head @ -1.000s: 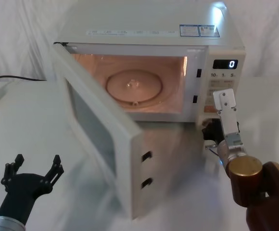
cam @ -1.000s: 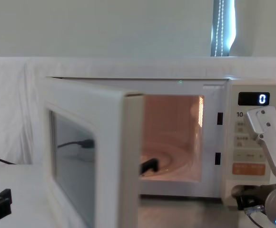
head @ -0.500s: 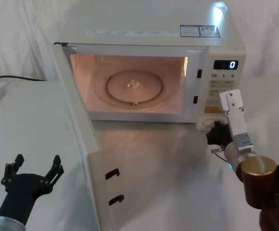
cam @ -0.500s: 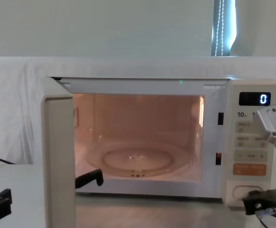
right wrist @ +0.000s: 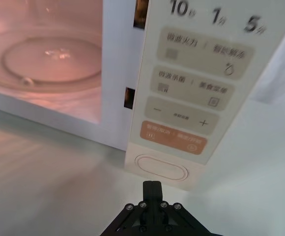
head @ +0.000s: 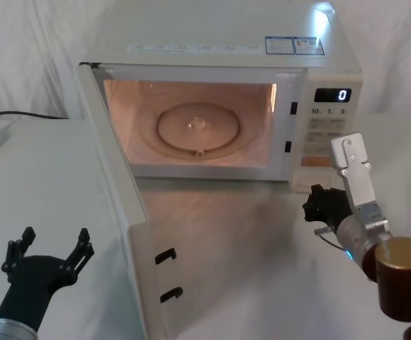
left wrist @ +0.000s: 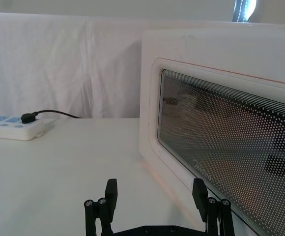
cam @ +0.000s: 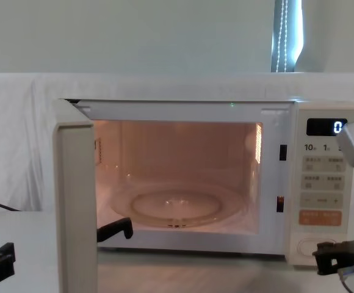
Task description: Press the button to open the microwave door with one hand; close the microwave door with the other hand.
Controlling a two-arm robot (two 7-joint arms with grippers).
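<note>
Backed off the button (right wrist: 161,167), clenched right tool (right wrist: 152,186); display (head: 331,94) reads 0.

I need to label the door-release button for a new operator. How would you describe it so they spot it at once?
Find the cream microwave and go down its control panel right of the lit cavity. The button sits lowest, under the orange rectangular button. It alone is a wide, plain, unmarked cream pill.

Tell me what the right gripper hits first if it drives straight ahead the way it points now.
Most likely the button. In the wrist view the right gripper points at the bottom of the microwave's control panel, with a bare gap between. The exact contact spot is unclear.
</note>
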